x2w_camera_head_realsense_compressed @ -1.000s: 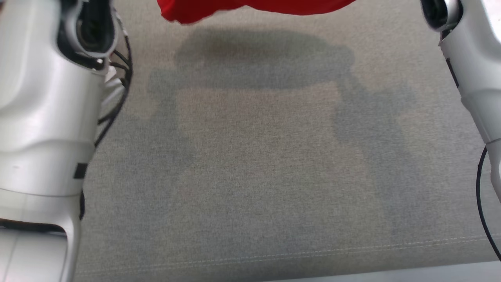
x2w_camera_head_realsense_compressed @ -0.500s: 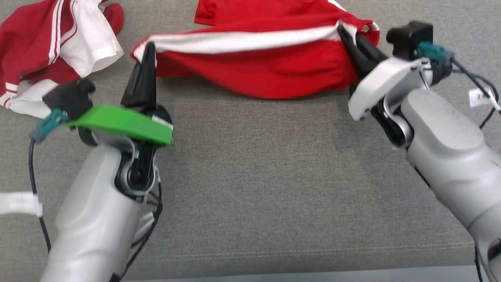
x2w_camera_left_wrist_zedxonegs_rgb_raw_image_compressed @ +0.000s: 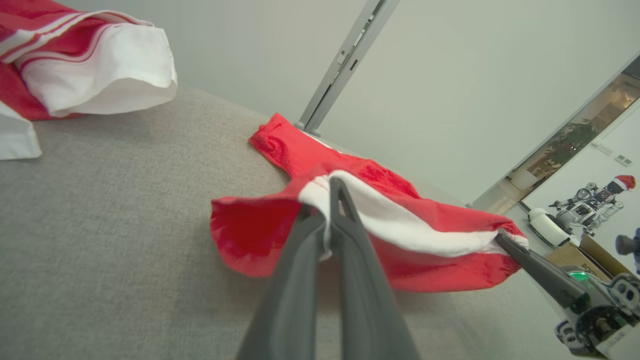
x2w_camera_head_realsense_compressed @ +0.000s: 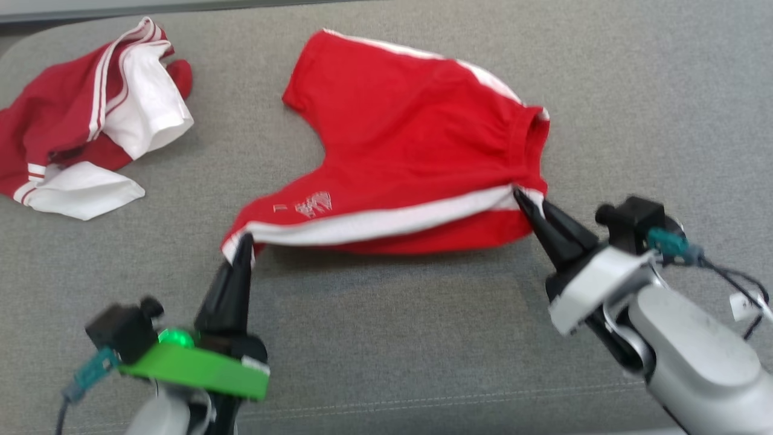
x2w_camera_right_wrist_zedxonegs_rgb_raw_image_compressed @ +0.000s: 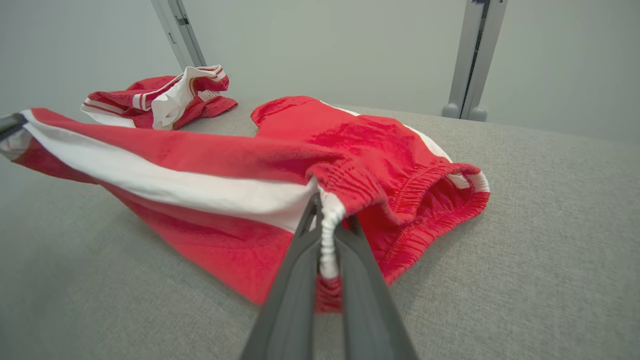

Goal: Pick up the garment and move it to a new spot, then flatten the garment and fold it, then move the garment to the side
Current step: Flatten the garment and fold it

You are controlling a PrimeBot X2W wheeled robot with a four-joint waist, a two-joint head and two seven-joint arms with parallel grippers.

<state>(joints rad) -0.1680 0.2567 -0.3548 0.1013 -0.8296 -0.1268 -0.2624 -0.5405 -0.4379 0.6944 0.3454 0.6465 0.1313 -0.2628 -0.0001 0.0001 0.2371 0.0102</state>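
Observation:
The garment [x2w_camera_head_realsense_compressed: 404,157] is a pair of red shorts with a white side stripe, spread on the grey cushion [x2w_camera_head_realsense_compressed: 386,338]. My left gripper [x2w_camera_head_realsense_compressed: 244,241] is shut on the hem of one leg at its white stripe [x2w_camera_left_wrist_zedxonegs_rgb_raw_image_compressed: 331,187]. My right gripper [x2w_camera_head_realsense_compressed: 520,196] is shut on the elastic waistband at the stripe's other end [x2w_camera_right_wrist_zedxonegs_rgb_raw_image_compressed: 327,212]. The striped edge is stretched taut between the two grippers and lifted slightly off the cushion, while the far leg [x2w_camera_head_realsense_compressed: 320,78] lies flat.
A second crumpled red and white garment [x2w_camera_head_realsense_compressed: 90,145] lies at the far left of the cushion [x2w_camera_right_wrist_zedxonegs_rgb_raw_image_compressed: 165,95]. The cushion's front seam [x2w_camera_head_realsense_compressed: 423,399] runs close before me. Metal posts [x2w_camera_right_wrist_zedxonegs_rgb_raw_image_compressed: 470,55] stand behind the cushion.
Both arms have come down, bringing both grippers and the shorts into view. Both grippers have drawn the striped edge back toward me, and the shorts now lie spread out.

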